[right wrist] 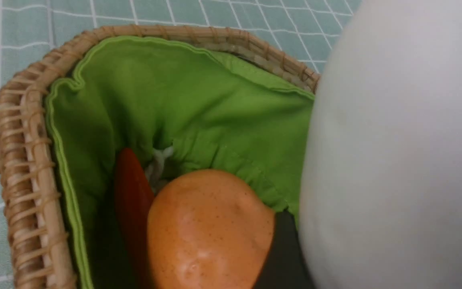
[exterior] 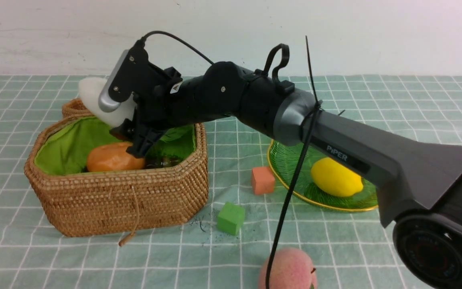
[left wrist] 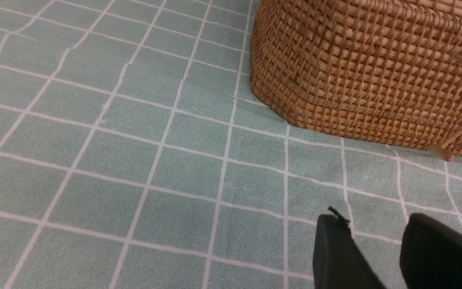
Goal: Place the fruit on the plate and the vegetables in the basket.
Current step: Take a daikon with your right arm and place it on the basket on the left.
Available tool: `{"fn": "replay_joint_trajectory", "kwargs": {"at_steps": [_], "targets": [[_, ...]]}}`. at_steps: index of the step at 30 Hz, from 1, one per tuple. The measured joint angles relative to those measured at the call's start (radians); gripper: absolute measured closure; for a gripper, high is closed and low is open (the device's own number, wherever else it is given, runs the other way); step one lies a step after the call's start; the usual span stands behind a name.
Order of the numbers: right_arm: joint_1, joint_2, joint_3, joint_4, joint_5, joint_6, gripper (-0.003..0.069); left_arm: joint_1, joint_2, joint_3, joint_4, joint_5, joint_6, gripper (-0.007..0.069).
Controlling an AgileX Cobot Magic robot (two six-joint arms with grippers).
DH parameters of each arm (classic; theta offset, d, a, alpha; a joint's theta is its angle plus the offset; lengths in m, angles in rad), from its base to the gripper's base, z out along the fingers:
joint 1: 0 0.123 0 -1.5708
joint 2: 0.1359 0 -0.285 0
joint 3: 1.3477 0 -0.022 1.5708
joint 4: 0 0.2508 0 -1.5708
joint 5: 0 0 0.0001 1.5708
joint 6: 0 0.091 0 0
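Right gripper (exterior: 124,122) reaches across over the wicker basket (exterior: 114,200), jaws clamped on the white radish (exterior: 92,96). The radish's pale end sticks out past the gripper on the far-left side, above the basket's back rim. In the right wrist view the radish (right wrist: 395,152) fills the side of the frame next to the gripper, held above the green cloth lining (right wrist: 199,104).

Straight below the right gripper, inside the basket: brown-orange potato (exterior: 112,157), and in the wrist view a carrot (right wrist: 132,192) lies touching the potato (right wrist: 207,228). Something dark sits by the potato, can't tell what.

Well away from the right gripper, back toward its arm's base: green glass plate (exterior: 287,160) with the lemon (exterior: 336,176) on it. Orange foam cube (exterior: 262,180) is just beside the plate rim, green foam cube (exterior: 231,218) nearer the camera. Peach (exterior: 288,269) is on the checked tablecloth (exterior: 34,257) at the near edge, off the plate.

Left gripper (left wrist: 375,257) shows only in its wrist view: two dark fingertips (left wrist: 335,253) apart with nothing between them, low over the cloth. The basket wall (left wrist: 375,80) is ahead of it, not touching.
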Motion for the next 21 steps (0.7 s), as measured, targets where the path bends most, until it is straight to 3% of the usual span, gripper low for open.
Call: {"fn": "replay_joint_trajectory", "kwargs": {"at_steps": [3, 8, 11, 15, 21], "targets": [[-0.001, 0.000, 0.000, 0.000, 0.000, 0.000, 0.0134, 0.000, 0.000, 0.000, 0.000, 0.000, 0.000, 0.0386], [-0.016, -0.008, 0.000, -0.001, 0.054, 0.000, 0.0001, 0.000, 0.000, 0.000, 0.000, 0.000, 0.000, 0.0386], [-0.030, -0.029, 0.000, -0.004, 0.104, 0.000, -0.0020, 0.000, 0.000, 0.000, 0.000, 0.000, 0.000, 0.0386], [-0.048, -0.079, 0.000, -0.023, 0.196, 0.018, -0.0008, 0.000, 0.000, 0.000, 0.000, 0.000, 0.000, 0.0386], [-0.095, -0.217, 0.000, -0.134, 0.482, 0.200, 0.0048, 0.000, 0.000, 0.000, 0.000, 0.000, 0.000, 0.0386]]}}
